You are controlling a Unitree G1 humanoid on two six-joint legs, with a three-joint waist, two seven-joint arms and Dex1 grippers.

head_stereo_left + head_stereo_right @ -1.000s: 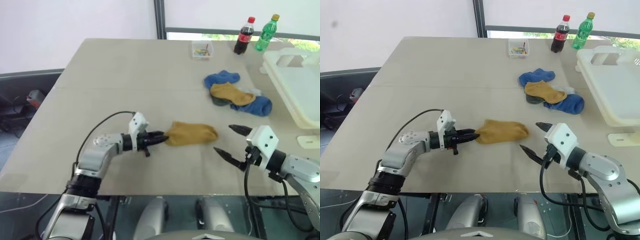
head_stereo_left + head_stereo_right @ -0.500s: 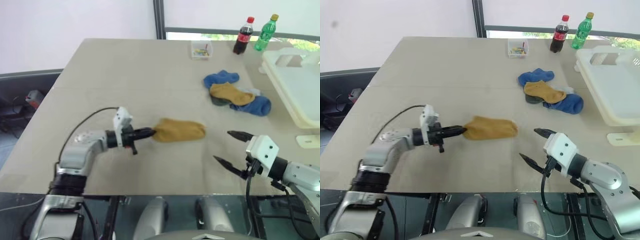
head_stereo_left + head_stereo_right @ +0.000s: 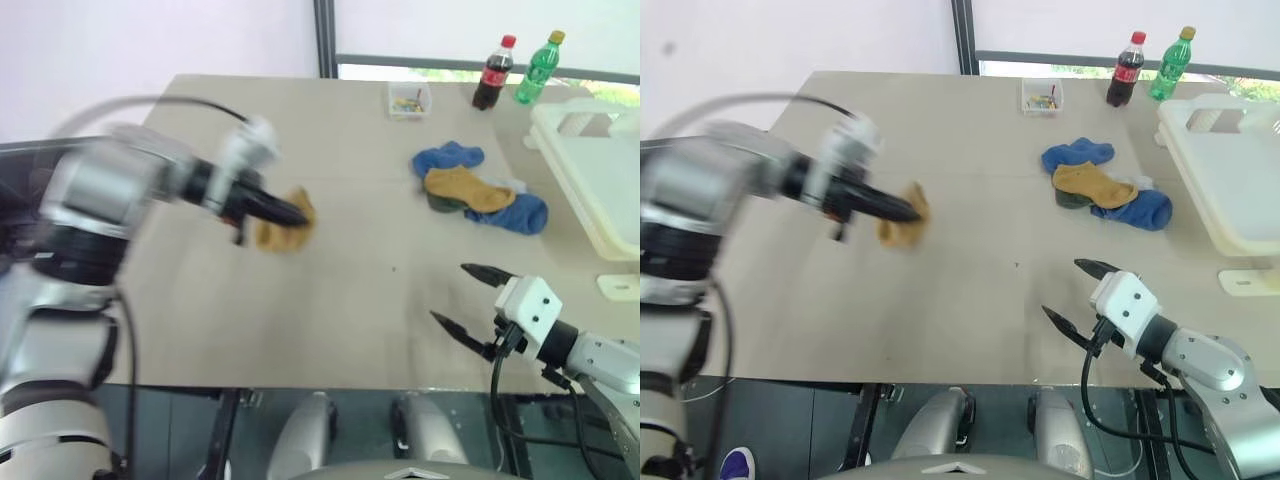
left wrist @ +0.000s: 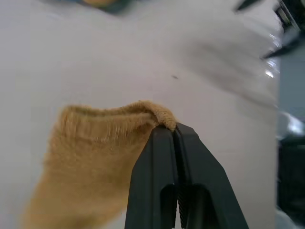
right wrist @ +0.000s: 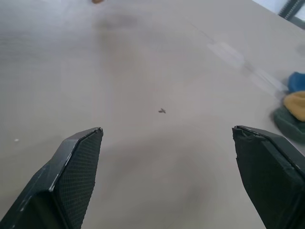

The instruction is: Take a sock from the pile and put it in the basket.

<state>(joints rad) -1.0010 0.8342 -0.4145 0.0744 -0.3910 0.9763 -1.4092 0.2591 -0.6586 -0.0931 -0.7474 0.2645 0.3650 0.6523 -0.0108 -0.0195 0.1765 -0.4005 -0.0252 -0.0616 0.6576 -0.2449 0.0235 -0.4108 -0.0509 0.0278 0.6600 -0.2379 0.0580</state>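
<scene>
My left gripper [image 3: 298, 212] is shut on the edge of a mustard-yellow sock [image 3: 281, 231], which hangs from it above the left half of the table. In the left wrist view, the fingers [image 4: 162, 157] pinch the sock's [image 4: 90, 152] rolled cuff. The pile [image 3: 478, 190] of blue, mustard and dark socks lies at the back right of the table. The cream-white basket [image 3: 588, 160] stands at the right edge, beyond the pile. My right gripper [image 3: 450, 293] hovers open and holds nothing near the front right of the table.
A small clear box [image 3: 406, 98], a cola bottle [image 3: 492, 72] and a green bottle [image 3: 535, 66] stand along the far edge. A small white object [image 3: 620, 287] lies at the right edge by the basket. The beige table [image 3: 370, 290] spreads bare between the grippers.
My left arm has swung up and away from the right gripper, lifting the mustard sock off the table. The right gripper has stayed about where it was, still open.
</scene>
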